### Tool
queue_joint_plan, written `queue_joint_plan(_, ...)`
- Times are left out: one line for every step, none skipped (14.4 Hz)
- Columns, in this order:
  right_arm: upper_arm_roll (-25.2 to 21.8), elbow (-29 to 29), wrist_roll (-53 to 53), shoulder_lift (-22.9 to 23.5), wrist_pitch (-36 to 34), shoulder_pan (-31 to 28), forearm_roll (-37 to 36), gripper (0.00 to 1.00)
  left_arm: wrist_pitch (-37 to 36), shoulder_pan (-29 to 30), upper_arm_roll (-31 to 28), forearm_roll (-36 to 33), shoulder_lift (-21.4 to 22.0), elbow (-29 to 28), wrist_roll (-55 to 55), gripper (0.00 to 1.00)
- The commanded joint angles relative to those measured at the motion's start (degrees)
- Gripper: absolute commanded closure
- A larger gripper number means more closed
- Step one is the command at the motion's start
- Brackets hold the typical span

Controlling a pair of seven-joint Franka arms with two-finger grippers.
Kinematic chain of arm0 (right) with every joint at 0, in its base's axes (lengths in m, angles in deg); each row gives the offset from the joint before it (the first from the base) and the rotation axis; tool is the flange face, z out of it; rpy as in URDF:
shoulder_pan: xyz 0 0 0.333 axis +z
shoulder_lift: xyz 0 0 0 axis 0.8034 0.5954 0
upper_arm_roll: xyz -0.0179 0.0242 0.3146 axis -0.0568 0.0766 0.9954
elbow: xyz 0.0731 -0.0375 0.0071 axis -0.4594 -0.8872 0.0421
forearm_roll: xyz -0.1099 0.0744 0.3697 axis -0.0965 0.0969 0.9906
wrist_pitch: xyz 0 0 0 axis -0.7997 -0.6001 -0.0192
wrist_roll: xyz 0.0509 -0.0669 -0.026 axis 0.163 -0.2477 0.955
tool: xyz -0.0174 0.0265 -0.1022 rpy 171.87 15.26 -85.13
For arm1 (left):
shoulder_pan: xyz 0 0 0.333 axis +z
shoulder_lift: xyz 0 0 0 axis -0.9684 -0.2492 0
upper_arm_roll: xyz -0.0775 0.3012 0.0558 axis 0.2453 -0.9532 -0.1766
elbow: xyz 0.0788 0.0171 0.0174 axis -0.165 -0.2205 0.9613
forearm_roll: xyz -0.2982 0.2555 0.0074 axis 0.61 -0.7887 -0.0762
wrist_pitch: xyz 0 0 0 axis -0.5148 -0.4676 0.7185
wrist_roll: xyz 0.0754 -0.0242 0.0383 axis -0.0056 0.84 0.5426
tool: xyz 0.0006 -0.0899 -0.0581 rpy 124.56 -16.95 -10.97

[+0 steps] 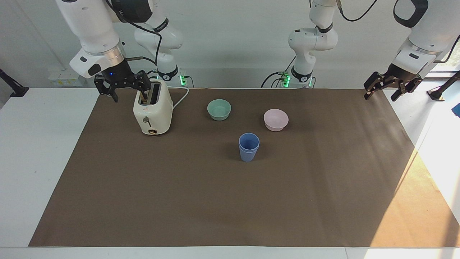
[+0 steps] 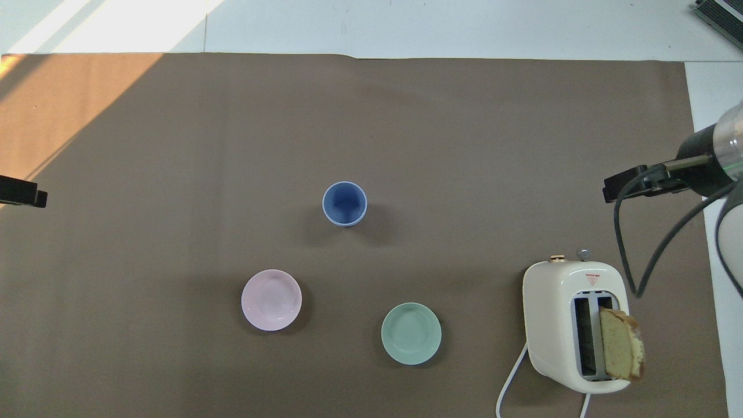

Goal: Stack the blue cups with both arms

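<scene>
The two blue cups (image 1: pixel 248 146) stand nested one inside the other, upright in the middle of the brown mat; they also show in the overhead view (image 2: pixel 345 203). My right gripper (image 1: pixel 131 93) is open and empty, raised beside the toaster at the right arm's end of the table; it also shows in the overhead view (image 2: pixel 630 184). My left gripper (image 1: pixel 380 95) is open and empty, raised over the mat's edge at the left arm's end. Only its tip shows in the overhead view (image 2: pixel 20 194). Both grippers are well away from the cups.
A cream toaster (image 1: pixel 152 111) with a slice of bread (image 2: pixel 621 343) in one slot stands at the right arm's end. A mint-green bowl (image 1: pixel 219 109) and a pale pink bowl (image 1: pixel 276 119) sit nearer to the robots than the cups.
</scene>
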State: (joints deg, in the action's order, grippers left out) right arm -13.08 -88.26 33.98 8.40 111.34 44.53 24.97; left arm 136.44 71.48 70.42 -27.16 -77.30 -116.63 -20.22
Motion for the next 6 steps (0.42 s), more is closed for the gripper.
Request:
queue_joint_plan(0.43, -1.67, 1.77, -1.34, 1.19, -1.27, 1.35, 0.00, -0.40, 0.40, 0.50, -1.17, 0.72, -0.07, -0.16, 0.00)
queue_joint_plan(0.43, -1.67, 1.77, -1.34, 1.19, -1.27, 1.35, 0.00, -0.40, 0.31, 0.41, -1.17, 0.72, -0.07, -0.16, 0.00)
queue_joint_plan(0.43, -1.67, 1.77, -1.34, 1.19, -1.27, 1.35, 0.00, -0.40, 0.40, 0.41, -1.17, 0.81, -0.07, -0.07, 0.00)
queue_joint_plan(0.43, -1.67, 1.77, -1.34, 1.19, -1.27, 1.35, 0.00, -0.57, 0.40, 0.41, -1.17, 0.81, -0.16, -0.07, 0.00)
queue_joint_plan(0.34, -1.67, 1.77, -1.34, 1.19, -1.27, 1.35, 0.00, -0.66, 0.40, 0.41, -1.17, 0.81, -0.16, -0.16, 0.00)
queue_joint_plan(0.43, -1.67, 1.77, -1.34, 1.19, -1.27, 1.35, 0.00, -0.66, 0.40, 0.41, -1.17, 0.81, -0.16, -0.16, 0.00)
